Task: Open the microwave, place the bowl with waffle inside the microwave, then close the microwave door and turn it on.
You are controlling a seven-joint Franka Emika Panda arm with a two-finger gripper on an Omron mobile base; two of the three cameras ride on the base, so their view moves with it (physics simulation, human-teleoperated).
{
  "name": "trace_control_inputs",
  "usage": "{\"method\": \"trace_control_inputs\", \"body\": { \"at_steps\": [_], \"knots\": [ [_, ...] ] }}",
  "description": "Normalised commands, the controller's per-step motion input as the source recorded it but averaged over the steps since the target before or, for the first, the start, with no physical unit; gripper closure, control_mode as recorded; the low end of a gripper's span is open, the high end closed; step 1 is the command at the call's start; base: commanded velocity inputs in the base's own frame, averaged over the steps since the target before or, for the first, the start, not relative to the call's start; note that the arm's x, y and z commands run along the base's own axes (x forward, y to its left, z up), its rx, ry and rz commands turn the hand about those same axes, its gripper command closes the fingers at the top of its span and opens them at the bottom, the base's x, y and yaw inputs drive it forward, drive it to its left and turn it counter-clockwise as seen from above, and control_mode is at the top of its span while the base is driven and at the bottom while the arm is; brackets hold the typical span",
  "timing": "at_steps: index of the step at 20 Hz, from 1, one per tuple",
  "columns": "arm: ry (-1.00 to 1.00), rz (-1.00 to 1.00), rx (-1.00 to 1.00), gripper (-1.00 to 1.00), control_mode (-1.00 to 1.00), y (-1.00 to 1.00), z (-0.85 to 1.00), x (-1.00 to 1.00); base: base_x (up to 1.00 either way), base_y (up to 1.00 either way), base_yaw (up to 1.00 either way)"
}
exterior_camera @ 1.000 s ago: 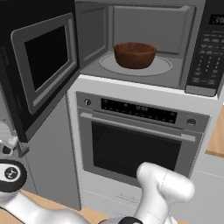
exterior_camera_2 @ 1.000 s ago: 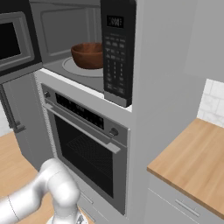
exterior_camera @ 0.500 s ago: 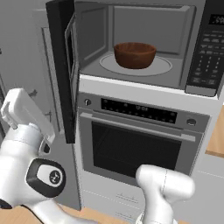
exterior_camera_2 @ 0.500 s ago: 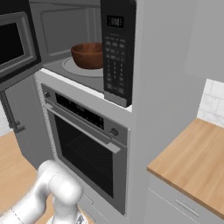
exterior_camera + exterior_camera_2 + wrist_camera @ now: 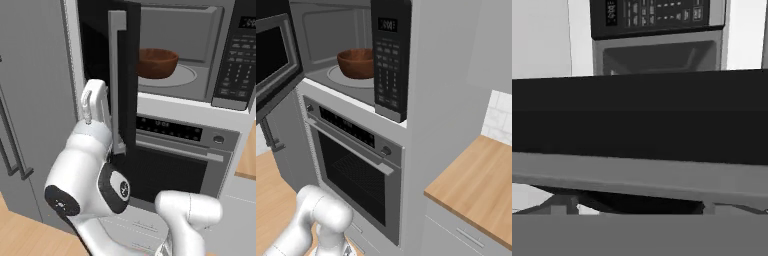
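Note:
The microwave (image 5: 200,55) stands with its cavity partly uncovered, the keypad (image 5: 239,55) on its right. The reddish-brown bowl (image 5: 157,62) sits on the turntable inside; it is also in the right base view, bowl (image 5: 357,62). What lies in it is hidden by its wall. The microwave door (image 5: 127,75) is swung about halfway and seen edge-on, its silver bar handle (image 5: 117,75) facing me. My gripper (image 5: 97,102) is just left of that handle at the door's outer face, open and holding nothing. In the hand view the black microwave door (image 5: 640,117) is very close.
Below the microwave is the silver wall oven (image 5: 351,160) with a horizontal handle. Tall grey cabinet doors (image 5: 30,100) stand to the left. A wooden counter (image 5: 481,185) lies to the right. My white arm (image 5: 90,175) rises in front of the oven.
The microwave door has swung from wide open to about halfway shut. My arm has come up from the lower left to the door's outer face. The bowl has not moved.

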Motion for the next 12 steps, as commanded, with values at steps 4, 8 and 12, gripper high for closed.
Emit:
{"method": "trace_control_inputs", "body": {
  "at_steps": [4, 8, 12],
  "knots": [
    [-0.12, 0.0, 0.4, -1.0, -1.0, -1.0, 0.11, -0.09, 0.0, 0.0, 0.0],
    [-0.05, 0.0, 0.39, -1.0, -1.0, -1.0, 0.0, 0.01, 0.0, 0.0, 0.0],
    [0.07, 0.0, 0.17, -1.0, -1.0, -0.68, 0.0, 0.59, 0.0, 0.0, 0.0]
  ]
}}
